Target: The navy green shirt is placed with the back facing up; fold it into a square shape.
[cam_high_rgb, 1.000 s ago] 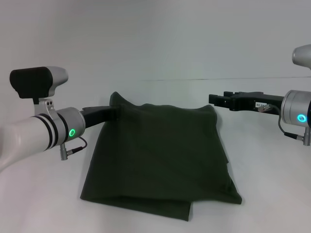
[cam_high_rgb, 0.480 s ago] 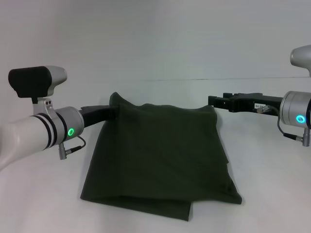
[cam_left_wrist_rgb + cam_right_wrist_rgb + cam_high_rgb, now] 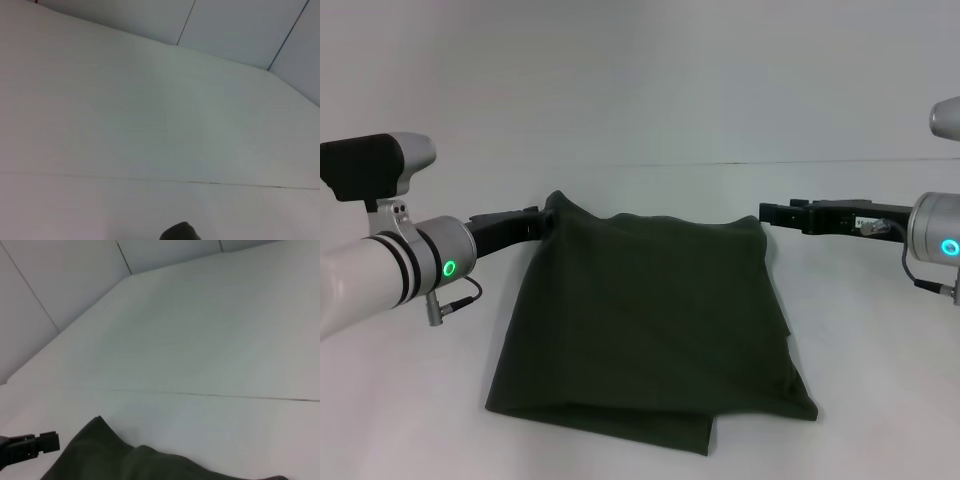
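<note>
The navy green shirt point(image 3: 655, 320) lies folded into a rough rectangle on the white table, plain side up, with a second layer showing along its near edge. My left gripper point(image 3: 542, 216) hovers at the shirt's far left corner, which stands up in a small peak. The right wrist view shows the left gripper point(image 3: 50, 441) a short gap away from that corner of the shirt point(image 3: 115, 455). My right gripper point(image 3: 766, 213) is level with the far right corner, just off the cloth. A dark tip of the shirt point(image 3: 180, 233) shows in the left wrist view.
The white table point(image 3: 880, 380) runs back to a pale wall, with a thin seam line point(image 3: 820, 162) across the table, short of the wall. Both arms reach in from the sides at the shirt's far end.
Both arms have drawn back outward. The left gripper has moved slightly left at the far left corner, and the right gripper has moved slightly right. The shirt has stayed in place.
</note>
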